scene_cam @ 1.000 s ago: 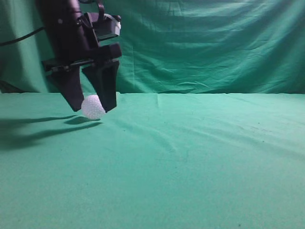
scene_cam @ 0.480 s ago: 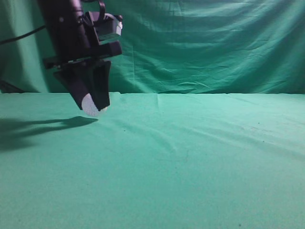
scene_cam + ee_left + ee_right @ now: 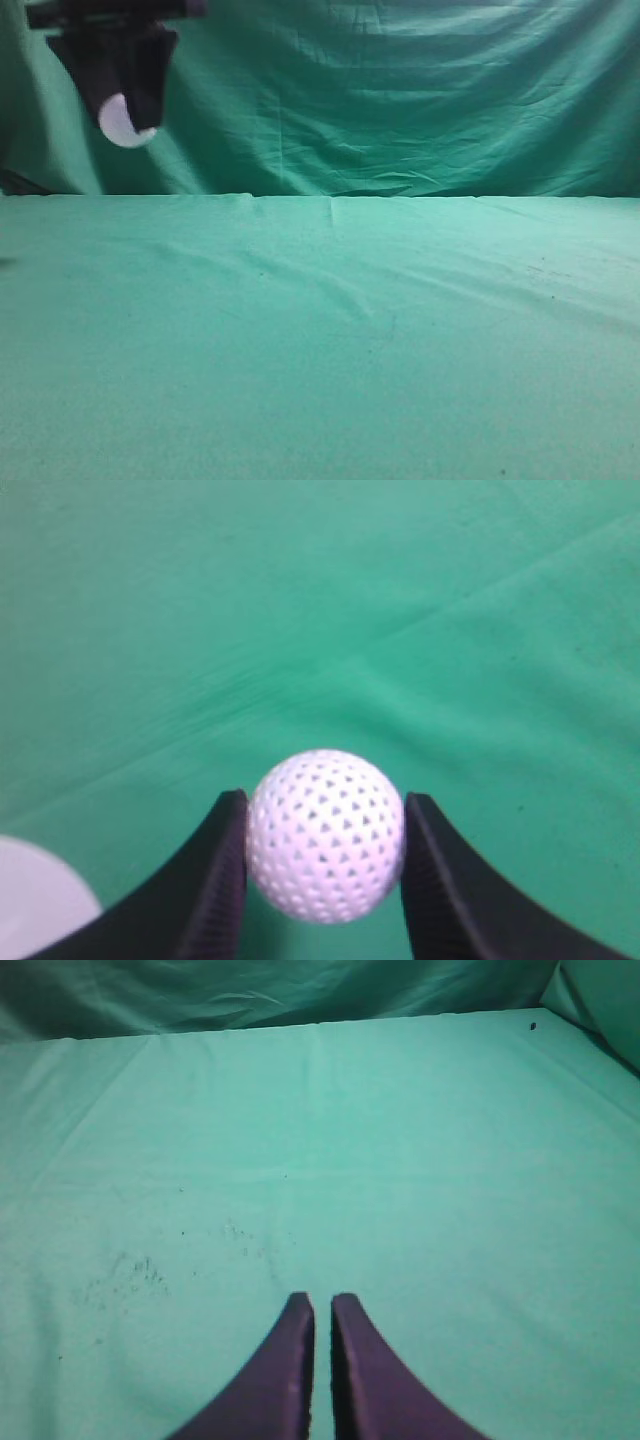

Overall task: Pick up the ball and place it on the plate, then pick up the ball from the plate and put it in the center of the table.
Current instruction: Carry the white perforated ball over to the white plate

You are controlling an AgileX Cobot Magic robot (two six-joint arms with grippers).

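Note:
My left gripper (image 3: 125,105) is shut on the white dimpled golf ball (image 3: 124,122) and holds it high above the green cloth table (image 3: 330,330), at the upper left of the exterior view. In the left wrist view the ball (image 3: 326,835) sits between the two black fingers of the left gripper (image 3: 325,825). The edge of a white plate (image 3: 35,900) shows at the bottom left of that view, on the cloth below. My right gripper (image 3: 321,1305) is shut and empty over bare cloth; it is not seen in the exterior view.
The green cloth backdrop (image 3: 420,90) hangs behind the table's far edge. The cloth on the table is wrinkled, with a few dark specks (image 3: 130,1270) in the right wrist view.
My left gripper closed on the ball near the cloth, then rose and moved left with it. Its shadow has almost left the table.

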